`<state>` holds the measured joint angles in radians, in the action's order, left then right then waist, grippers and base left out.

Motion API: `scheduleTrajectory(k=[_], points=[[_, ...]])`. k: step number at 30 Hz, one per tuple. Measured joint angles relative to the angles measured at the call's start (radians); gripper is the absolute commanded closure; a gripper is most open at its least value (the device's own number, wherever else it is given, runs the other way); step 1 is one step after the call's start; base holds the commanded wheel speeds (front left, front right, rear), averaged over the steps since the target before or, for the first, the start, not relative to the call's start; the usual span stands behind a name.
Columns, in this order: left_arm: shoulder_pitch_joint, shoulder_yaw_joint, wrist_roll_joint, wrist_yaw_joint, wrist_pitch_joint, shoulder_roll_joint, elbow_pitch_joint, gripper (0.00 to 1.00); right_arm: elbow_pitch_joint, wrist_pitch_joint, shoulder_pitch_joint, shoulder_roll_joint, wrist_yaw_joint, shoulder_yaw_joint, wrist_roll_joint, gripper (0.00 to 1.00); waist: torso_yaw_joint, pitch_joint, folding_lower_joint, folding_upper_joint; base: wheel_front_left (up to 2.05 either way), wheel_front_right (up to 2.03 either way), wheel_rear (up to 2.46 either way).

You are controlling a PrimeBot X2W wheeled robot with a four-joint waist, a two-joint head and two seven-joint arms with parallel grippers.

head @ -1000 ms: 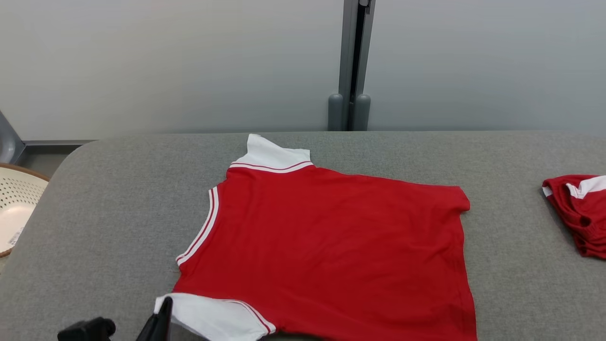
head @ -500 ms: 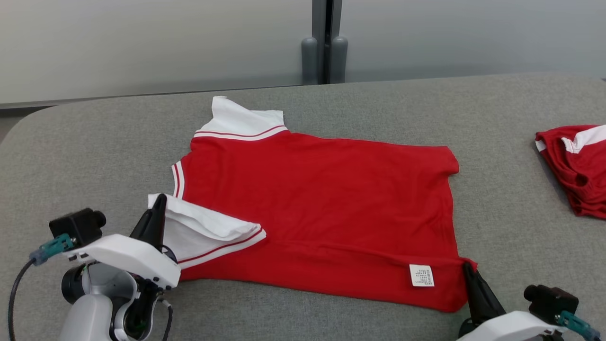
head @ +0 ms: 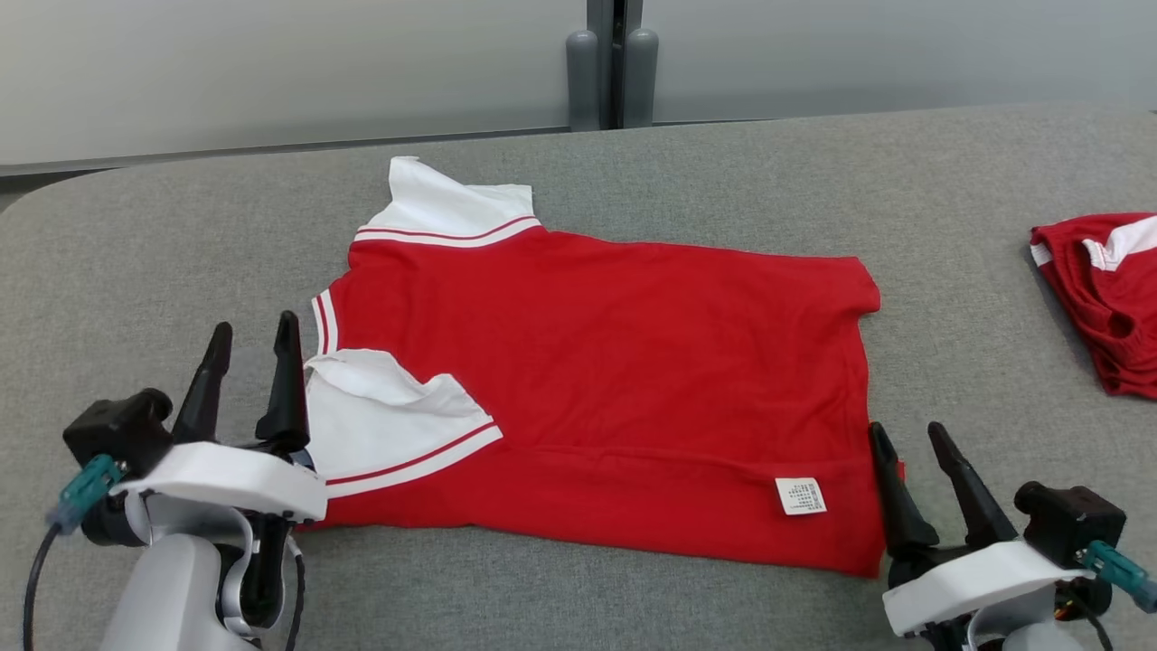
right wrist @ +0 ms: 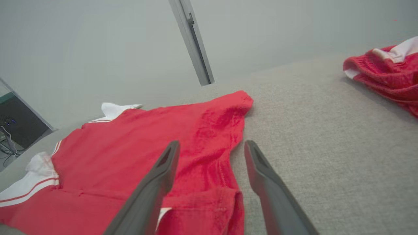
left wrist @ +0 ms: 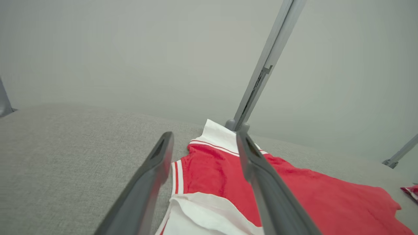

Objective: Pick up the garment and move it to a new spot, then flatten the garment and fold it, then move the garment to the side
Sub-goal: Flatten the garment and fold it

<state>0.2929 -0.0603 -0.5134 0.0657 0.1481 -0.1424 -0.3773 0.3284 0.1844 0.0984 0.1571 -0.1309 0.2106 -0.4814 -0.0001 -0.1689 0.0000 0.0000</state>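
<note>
I'm seeing the red garment [head: 615, 362] lying in the middle of the grey counter [head: 136, 253], its near edge and white sleeve [head: 389, 425] folded over. My left tool [head: 253, 330] is standing released, fingers spread, just beside that sleeve, and my right tool [head: 906, 431] is gaping empty astride the near right hem corner. A second red garment [head: 1098, 298] is sitting bunched well apart at the counter's right edge, a grey post [head: 613, 63] rising behind.

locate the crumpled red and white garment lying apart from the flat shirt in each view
Head view: the crumpled red and white garment is at the right edge, right of the flat red shirt.
Left wrist view: a small red sliver low at the right edge, probably it.
Right wrist view: upper right corner.
Shared landmark: the grey vertical post in the background.
</note>
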Motion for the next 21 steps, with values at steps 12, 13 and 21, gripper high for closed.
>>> scheduleTrajectory(k=[12, 13, 21], points=[[-0.238, 0.042, 0.2, -0.12, 0.114, 0.008, 0.288, 0.0, -0.222, -0.038, -0.068, 0.037, 0.0, -0.068, 0.149, 0.0, -0.005, 0.071, 0.0, 0.0, 0.0, 0.0, 0.0], [-0.262, 0.04, 0.219, -0.127, 0.114, 0.007, 0.306, 0.0, -0.236, -0.046, -0.078, 0.036, 0.0, -0.075, 0.158, 0.0, -0.005, 0.078, 0.0, 0.0, 0.0, 0.0, 0.0], [-0.431, 0.011, 0.266, -0.173, 0.079, 0.02, 0.355, 0.0, -0.334, -0.1, -0.198, 0.001, 0.0, -0.109, 0.195, 0.0, -0.002, 0.131, -0.0001, 0.0, 0.0, 0.0, 0.0]])
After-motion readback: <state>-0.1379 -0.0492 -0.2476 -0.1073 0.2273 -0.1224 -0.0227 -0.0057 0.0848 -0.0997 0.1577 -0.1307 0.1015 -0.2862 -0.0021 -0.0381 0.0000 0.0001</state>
